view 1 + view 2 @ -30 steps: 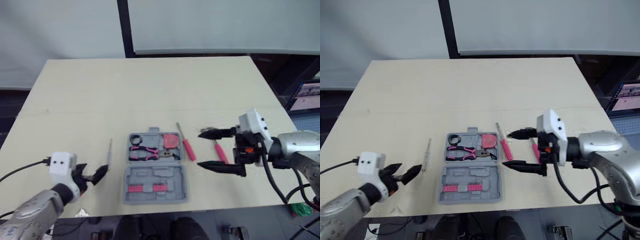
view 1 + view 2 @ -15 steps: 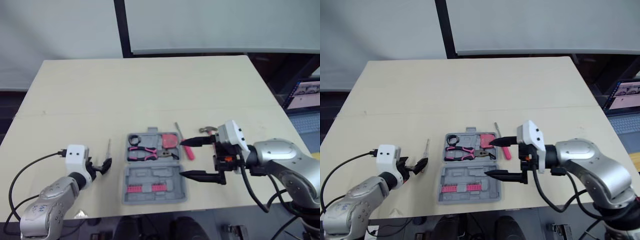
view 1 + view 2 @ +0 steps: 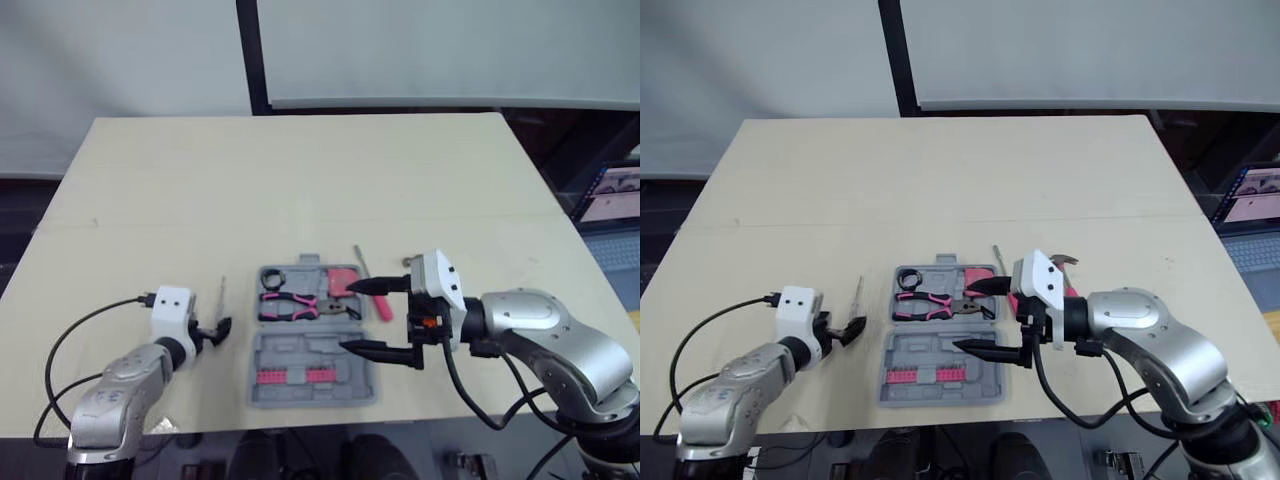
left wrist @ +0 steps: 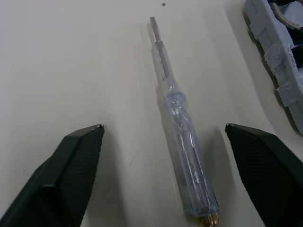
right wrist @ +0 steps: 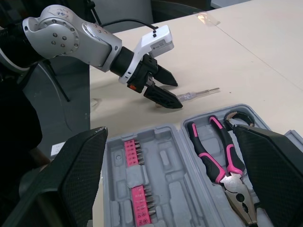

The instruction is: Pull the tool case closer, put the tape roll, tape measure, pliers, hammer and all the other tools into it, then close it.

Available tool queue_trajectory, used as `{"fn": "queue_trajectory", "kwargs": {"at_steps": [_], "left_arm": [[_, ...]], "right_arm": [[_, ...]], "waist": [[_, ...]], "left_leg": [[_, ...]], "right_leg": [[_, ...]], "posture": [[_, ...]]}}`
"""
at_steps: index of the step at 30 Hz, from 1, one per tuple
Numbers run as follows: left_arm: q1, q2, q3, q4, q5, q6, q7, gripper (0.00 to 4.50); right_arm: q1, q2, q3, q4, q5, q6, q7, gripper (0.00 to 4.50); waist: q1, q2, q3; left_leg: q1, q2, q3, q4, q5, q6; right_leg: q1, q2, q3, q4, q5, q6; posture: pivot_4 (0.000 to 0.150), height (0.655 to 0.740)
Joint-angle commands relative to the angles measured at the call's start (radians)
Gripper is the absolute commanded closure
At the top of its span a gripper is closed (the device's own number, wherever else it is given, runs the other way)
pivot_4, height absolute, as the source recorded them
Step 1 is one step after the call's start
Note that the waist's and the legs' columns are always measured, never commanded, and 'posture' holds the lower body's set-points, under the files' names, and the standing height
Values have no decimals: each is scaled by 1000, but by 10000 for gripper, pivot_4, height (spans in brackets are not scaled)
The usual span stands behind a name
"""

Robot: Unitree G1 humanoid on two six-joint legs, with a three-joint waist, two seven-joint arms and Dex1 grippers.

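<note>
For the pickup, the left jaws stand wide astride the clear screwdriver (image 4: 182, 118) beside the open tool case (image 3: 312, 370) near the worktop's (image 3: 300, 180) front edge, the right jaws wide over the case; next, I judge, close on the screwdriver's handle and lift.

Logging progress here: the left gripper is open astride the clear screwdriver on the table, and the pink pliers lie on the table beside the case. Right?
Not quite: the pink pliers lie inside the open tool case, as the right wrist view shows. The left gripper is indeed open astride the clear screwdriver on the table.
</note>
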Motion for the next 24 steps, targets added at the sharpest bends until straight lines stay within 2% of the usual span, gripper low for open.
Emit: {"fn": "queue_trajectory", "kwargs": {"at_steps": [1,12,15,24], "left_arm": [[-15,-6,-26,31,35,-28,1,5129],[-44,-59,-63,45,93,-25,27,5129],[-46,-67,-69,45,101,-8,32,13669],[-53,-73,-82,59,132,-15,31,13669]], "right_arm": [[6,3,-24,-34,12,-11,-14,0],[16,2,-25,-30,8,-19,-20,0],[16,5,-23,-25,5,-22,-21,0],[17,2,-29,-18,8,-25,-16,0]], "waist": [[2,0,0],[7,1,0],[7,1,0],[8,1,-1]], "left_leg": [[0,0,0,0,0,0],[0,0,0,1,1,1],[0,0,0,1,1,1],[0,-1,0,0,1,1]], "right_leg": [[0,0,0,0,0,0],[1,0,0,1,0,0],[0,0,0,1,0,0],[0,-1,0,2,0,0]], "posture": [[1500,7400],[1500,7400],[1500,7400],[1500,7400]]}}
